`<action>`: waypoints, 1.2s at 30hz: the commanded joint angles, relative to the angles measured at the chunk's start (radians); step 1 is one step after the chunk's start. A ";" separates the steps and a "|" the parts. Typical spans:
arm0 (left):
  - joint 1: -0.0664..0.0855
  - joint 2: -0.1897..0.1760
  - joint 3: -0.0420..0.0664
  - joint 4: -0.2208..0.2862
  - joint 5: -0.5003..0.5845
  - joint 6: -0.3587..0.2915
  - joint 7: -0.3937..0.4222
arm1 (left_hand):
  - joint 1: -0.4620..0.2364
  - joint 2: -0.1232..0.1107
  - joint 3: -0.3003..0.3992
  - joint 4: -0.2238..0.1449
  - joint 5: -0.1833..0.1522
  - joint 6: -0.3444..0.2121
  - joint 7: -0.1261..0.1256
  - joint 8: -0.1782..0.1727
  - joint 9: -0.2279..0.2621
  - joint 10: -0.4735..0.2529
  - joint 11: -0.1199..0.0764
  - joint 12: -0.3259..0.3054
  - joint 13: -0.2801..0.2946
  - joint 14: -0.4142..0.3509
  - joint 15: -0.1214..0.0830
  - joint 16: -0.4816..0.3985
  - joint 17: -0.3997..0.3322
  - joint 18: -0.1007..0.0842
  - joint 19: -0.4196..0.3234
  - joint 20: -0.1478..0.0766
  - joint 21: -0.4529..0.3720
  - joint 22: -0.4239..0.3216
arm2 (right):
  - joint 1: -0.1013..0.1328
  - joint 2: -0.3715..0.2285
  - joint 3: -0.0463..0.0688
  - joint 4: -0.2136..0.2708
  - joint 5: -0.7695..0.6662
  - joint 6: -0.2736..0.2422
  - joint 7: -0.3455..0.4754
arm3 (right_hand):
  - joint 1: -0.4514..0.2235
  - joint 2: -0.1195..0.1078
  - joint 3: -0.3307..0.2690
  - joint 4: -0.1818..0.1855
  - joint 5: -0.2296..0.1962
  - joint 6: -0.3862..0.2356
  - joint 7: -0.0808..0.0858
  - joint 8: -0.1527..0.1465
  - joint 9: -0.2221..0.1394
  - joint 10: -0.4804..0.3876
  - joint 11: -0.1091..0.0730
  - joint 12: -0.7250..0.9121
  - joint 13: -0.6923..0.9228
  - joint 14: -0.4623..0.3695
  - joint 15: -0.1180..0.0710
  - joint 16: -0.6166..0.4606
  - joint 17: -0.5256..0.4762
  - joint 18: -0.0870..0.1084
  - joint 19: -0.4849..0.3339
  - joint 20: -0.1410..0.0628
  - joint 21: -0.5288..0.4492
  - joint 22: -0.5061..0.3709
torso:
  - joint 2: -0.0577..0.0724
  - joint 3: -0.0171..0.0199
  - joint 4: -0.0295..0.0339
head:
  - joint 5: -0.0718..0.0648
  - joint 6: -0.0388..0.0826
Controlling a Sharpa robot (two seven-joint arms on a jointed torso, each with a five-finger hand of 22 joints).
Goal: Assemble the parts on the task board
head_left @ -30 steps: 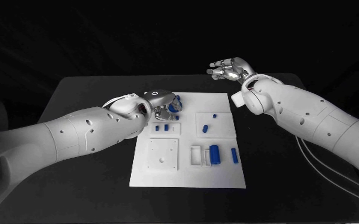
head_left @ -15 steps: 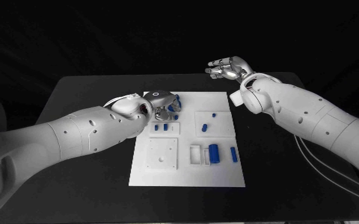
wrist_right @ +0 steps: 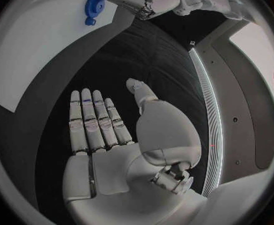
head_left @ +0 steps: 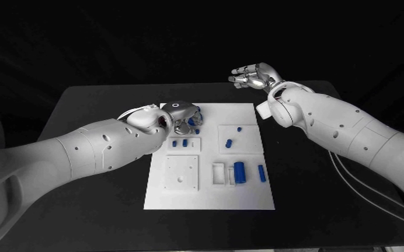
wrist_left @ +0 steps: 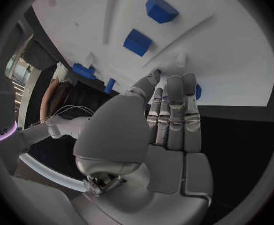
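The left hand (head_left: 181, 115) hangs low over the far left corner of the task board (head_left: 212, 196), its fingers (wrist_left: 174, 110) curled and pressed side by side, tips at a small blue part (wrist_left: 197, 91) on the white plate (whether they actually grip it, I cannot tell). More blue parts (head_left: 241, 172) lie nearer the robot, past that hand. The right hand (head_left: 255, 77) is raised beyond the board's far right corner, fingers together, palm bare.

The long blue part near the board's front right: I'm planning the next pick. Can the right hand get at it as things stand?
Probably yes: the right hand is empty, and nothing covers the long blue part.
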State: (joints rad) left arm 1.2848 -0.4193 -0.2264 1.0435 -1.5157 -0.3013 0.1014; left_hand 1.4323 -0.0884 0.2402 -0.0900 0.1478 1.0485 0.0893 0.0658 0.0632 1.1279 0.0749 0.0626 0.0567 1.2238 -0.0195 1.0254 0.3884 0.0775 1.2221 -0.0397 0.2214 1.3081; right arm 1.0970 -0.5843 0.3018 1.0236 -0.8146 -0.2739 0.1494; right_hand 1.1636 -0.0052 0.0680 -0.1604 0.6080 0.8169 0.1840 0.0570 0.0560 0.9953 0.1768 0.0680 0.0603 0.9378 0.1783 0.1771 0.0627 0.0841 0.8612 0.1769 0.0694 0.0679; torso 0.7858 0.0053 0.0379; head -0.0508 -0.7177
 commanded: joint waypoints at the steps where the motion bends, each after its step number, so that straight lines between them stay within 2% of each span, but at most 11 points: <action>1: -0.008 0.005 -0.003 -0.003 -0.013 0.045 -0.008 | -0.012 0.001 0.009 0.000 0.003 0.000 -0.002 -0.004 -0.001 0.009 -0.001 -0.005 0.002 0.003 -0.008 0.007 0.002 0.001 -0.002 -0.005 0.012 0.024 | 0.000 0.001 0.001 0.003 -0.005 0.007 0.006 | -0.006 0.001 0.003 -0.003 -0.001 -0.003 -0.003 -0.002 -0.001 -0.007 -0.002 -0.003 -0.002 -0.007 0.000 0.001 -0.001 -0.007 -0.007 0.000 0.002 -0.001 | 0.000 -0.0006 -0.0002 | -0.001 0.001; 10: -0.013 0.010 -0.003 -0.008 -0.016 0.092 -0.022 | -0.016 0.004 0.028 0.000 0.001 0.009 0.001 -0.004 0.000 0.043 -0.005 -0.005 0.002 0.005 -0.006 0.033 0.006 0.003 -0.011 -0.005 0.044 0.024 | 0.000 0.001 0.001 0.006 -0.005 0.009 0.006 | -0.006 0.000 0.002 -0.003 0.000 -0.005 -0.003 -0.003 -0.002 -0.007 -0.002 -0.003 -0.002 -0.007 0.000 0.001 -0.001 -0.007 -0.007 0.000 0.002 -0.001 | -0.001 0.0006 0.0004 | 0.001 -0.005; 16: -0.013 0.009 -0.003 -0.007 -0.021 0.119 -0.027 | -0.019 0.007 0.035 -0.004 0.002 0.027 0.004 -0.003 0.000 0.061 -0.008 -0.005 0.002 0.001 -0.006 0.053 0.008 0.006 -0.022 -0.004 0.072 0.023 | 0.000 0.000 0.001 0.007 -0.005 0.010 0.006 | -0.006 0.000 0.002 -0.003 0.000 -0.005 -0.003 -0.003 -0.002 -0.007 -0.002 -0.003 -0.002 -0.007 0.000 0.001 -0.001 -0.007 -0.007 0.000 0.002 -0.001 | -0.002 -0.0002 0.0014 | 0.000 -0.006; 26: -0.014 0.012 -0.003 -0.007 -0.024 0.128 -0.026 | -0.023 0.012 0.037 -0.001 0.002 0.023 0.001 -0.004 0.000 0.056 -0.007 -0.005 0.002 0.001 -0.004 0.058 0.005 0.007 -0.028 -0.003 0.083 0.022 | 0.000 0.001 0.001 0.008 -0.005 0.010 0.007 | -0.006 0.000 0.002 -0.003 0.000 -0.005 -0.003 -0.003 -0.002 -0.007 -0.002 -0.003 -0.002 -0.007 0.000 0.001 -0.001 -0.007 -0.007 0.000 0.002 -0.001 | -0.001 0.0005 0.0001 | 0.001 -0.005; 28: -0.014 0.012 -0.003 -0.006 -0.024 0.128 -0.024 | -0.025 0.010 0.036 0.001 0.001 0.008 -0.003 -0.004 -0.001 0.056 -0.007 -0.005 0.002 0.002 -0.004 0.060 0.004 0.008 -0.028 -0.002 0.085 0.022 | 0.000 0.001 0.001 0.008 -0.005 0.010 0.007 | -0.006 0.000 0.001 -0.002 0.000 -0.004 -0.003 -0.002 -0.001 -0.006 -0.002 -0.003 -0.002 -0.007 0.000 0.001 -0.001 -0.007 -0.007 0.000 0.002 -0.001 | -0.001 0.0006 0.0000 | 0.001 -0.005; 30: -0.014 0.013 -0.003 -0.005 -0.023 0.126 -0.025 | -0.025 0.005 0.035 0.000 -0.003 -0.011 -0.009 -0.005 -0.001 0.053 -0.006 -0.005 0.002 0.003 -0.004 0.062 0.003 0.008 -0.027 -0.002 0.087 0.021 | 0.000 0.001 0.001 0.008 -0.005 0.010 0.007 | -0.006 0.000 0.001 -0.002 0.000 -0.004 -0.003 -0.002 -0.001 -0.006 -0.002 -0.003 -0.002 -0.007 0.000 0.001 -0.001 -0.007 -0.007 0.000 0.002 -0.001 | -0.001 0.0003 -0.0003 | 0.008 -0.003; 31: -0.014 0.013 -0.003 -0.005 -0.022 0.126 -0.026 | -0.025 0.001 0.033 -0.001 -0.010 -0.024 -0.010 -0.005 -0.002 0.048 -0.004 -0.005 0.002 0.002 -0.003 0.061 0.003 0.008 -0.027 -0.002 0.087 0.021 | 0.000 0.000 0.001 0.008 -0.005 0.009 0.007 | -0.006 0.000 0.001 -0.002 0.000 -0.004 -0.003 -0.002 -0.001 -0.006 -0.002 -0.003 -0.002 -0.007 0.000 0.001 -0.001 -0.007 -0.007 0.000 0.002 -0.001 | 0.000 0.0005 -0.0006 | 0.008 -0.002; 32: -0.014 0.013 -0.003 -0.005 -0.021 0.126 -0.027 | -0.026 -0.008 0.027 -0.003 -0.027 -0.059 -0.021 -0.006 -0.002 0.033 0.006 -0.005 0.002 0.001 0.006 0.061 0.002 0.008 -0.026 0.001 0.086 0.020 | 0.000 -0.001 0.001 0.009 -0.005 0.009 0.007 | -0.006 0.000 0.001 -0.002 0.000 -0.004 -0.003 -0.002 -0.001 -0.006 -0.002 -0.003 -0.002 -0.007 0.000 0.001 -0.001 -0.007 -0.007 0.000 0.002 -0.001 | 0.000 0.0006 -0.0003 | 0.008 0.000; 36: -0.015 0.015 -0.003 -0.006 -0.020 0.128 -0.030 | -0.019 -0.004 0.000 0.002 -0.043 -0.090 -0.023 -0.005 -0.003 0.020 0.008 -0.005 0.002 0.002 0.008 0.066 0.000 0.017 -0.021 0.010 0.079 0.019 | 0.000 -0.002 0.001 0.009 -0.005 0.008 0.007 | -0.006 0.000 0.001 -0.002 0.000 -0.004 -0.003 -0.002 -0.001 -0.006 -0.002 -0.003 -0.002 -0.007 0.000 0.001 -0.001 -0.007 -0.007 0.000 0.002 -0.001 | 0.000 0.0000 0.0005 | 0.007 -0.002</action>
State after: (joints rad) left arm 1.2816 -0.4079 -0.2218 1.0369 -1.5261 -0.2359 0.0805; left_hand 1.4063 -0.0883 0.2472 -0.0896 0.1111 0.9657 0.0637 0.0659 0.0618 1.1557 0.0821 0.0587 0.0614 1.2232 -0.0189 1.0881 0.3896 0.0773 1.1994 -0.0370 0.3037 1.3078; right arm 1.0971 -0.5857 0.3018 1.0309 -0.8146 -0.2735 0.1492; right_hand 1.1637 -0.0053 0.0679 -0.1603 0.6080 0.8169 0.1840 0.0570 0.0559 0.9953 0.1768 0.0680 0.0603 0.9378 0.1783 0.1771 0.0627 0.0841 0.8612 0.1769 0.0694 0.0679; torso 0.7854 0.0058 0.0378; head -0.0436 -0.7186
